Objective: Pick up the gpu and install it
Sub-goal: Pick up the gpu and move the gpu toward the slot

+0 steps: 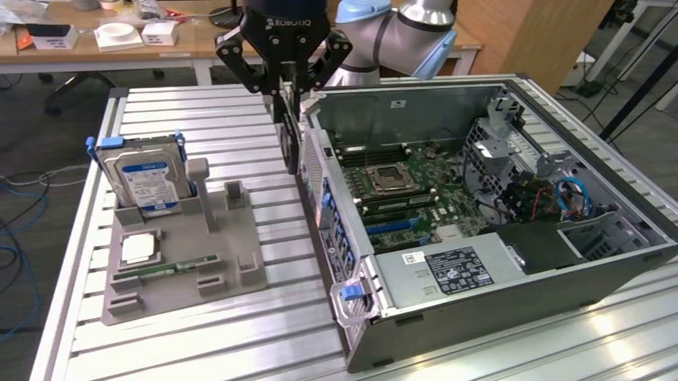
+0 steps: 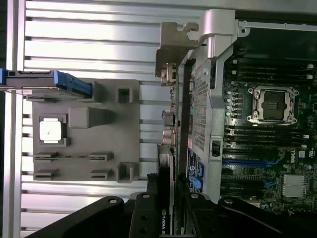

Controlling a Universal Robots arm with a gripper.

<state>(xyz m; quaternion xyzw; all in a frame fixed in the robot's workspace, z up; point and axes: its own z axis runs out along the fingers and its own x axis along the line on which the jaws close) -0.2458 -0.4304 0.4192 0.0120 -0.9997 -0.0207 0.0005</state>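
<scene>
The gripper [image 1: 288, 94] is hanging over the counter [image 1: 190, 349] with its jaws clamping the gpu [image 1: 288, 147], one finger pressing on each flat face. The card is dangling straight down from the jaws, standing on edge with its upper end pinched between them. In the wrist view it is showing as a thin dark strip running away from the fingers [image 2: 148, 213], with a green logo sitting right at the grip.

The gpu is outside the case [image 1: 593, 262]. It is hovering just beside the rear wall [image 1: 316, 178], in the gap between that wall and the grey fixture [image 1: 180, 262], where the hard drive [image 1: 143, 175] is standing upright. The fixture looks to be carrying no card now, so the pick-up appears done.

Here is the relation that matters. The motherboard [image 1: 424, 190] is lying flat on the case floor, off towards the exterior view's right of the held card, with the rear wall standing between them. The blue slot [image 1: 394, 226] is running away from that wall across the board. The card's flat face is lying roughly parallel to the wall, so by my reading it is sitting crosswise to the slot rather than lined up with it, though I cannot tell the exact angle. It is also hanging well above board level.
</scene>
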